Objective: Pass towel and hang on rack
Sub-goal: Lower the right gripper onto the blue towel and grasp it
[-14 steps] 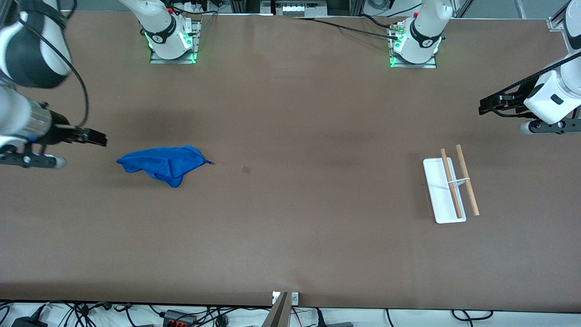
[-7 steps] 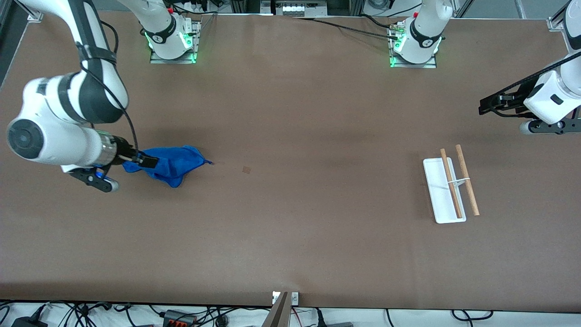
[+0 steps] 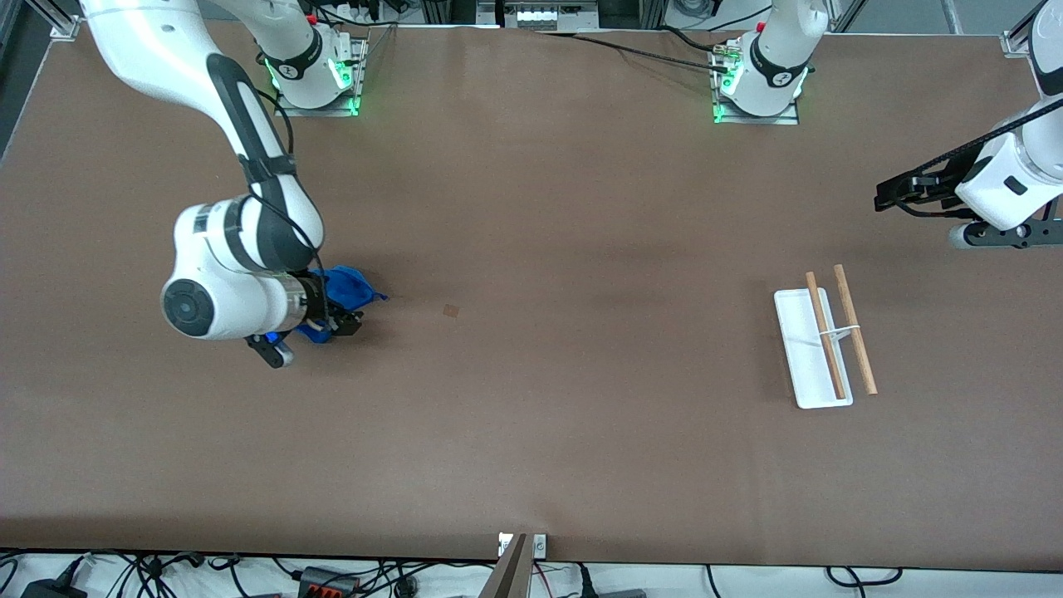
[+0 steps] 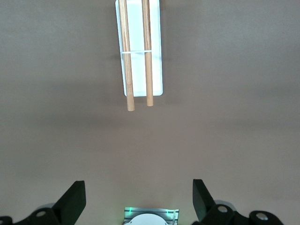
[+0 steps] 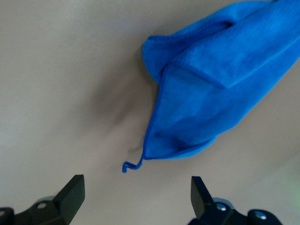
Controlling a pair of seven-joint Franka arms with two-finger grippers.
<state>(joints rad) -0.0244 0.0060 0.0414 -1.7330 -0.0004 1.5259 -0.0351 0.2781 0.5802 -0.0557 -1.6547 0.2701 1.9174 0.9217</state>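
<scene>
- The blue towel lies crumpled on the brown tabletop toward the right arm's end; the rack stands well apart from it toward the left arm's end, with open brown surface between them
- A small darker square mark sits on the tabletop beside the towel, on the side toward the rack; nothing stands between towel and rack
- The right end effector hangs over the towel's edge, fingers spread; in the right wrist view both dark fingertips stand wide with the towel and a loose thread at its corner lying ahead of them, not pinched
- The left end effector hovers at the tabletop's edge near the left arm's end, waiting, fingers spread and holding nothing; its wrist view shows the rack ahead of it, two wooden rods over a white tray base joined by a thin white bracket
- From the front, the right arm's wrist covers most of the towel, so only a blue patch shows; whether the fingertips touch the cloth is hard to say, though they seem well above it
- The left arm is cut off at the front view's edge, and the rack's end runs out of the left wrist view
- Half a second ago the right end effector was at the towel's end farther from the rack, with most of the cloth showing; it has since swung across the towel to the rack-side edge. The towel, rack and left arm have barely shifted
</scene>
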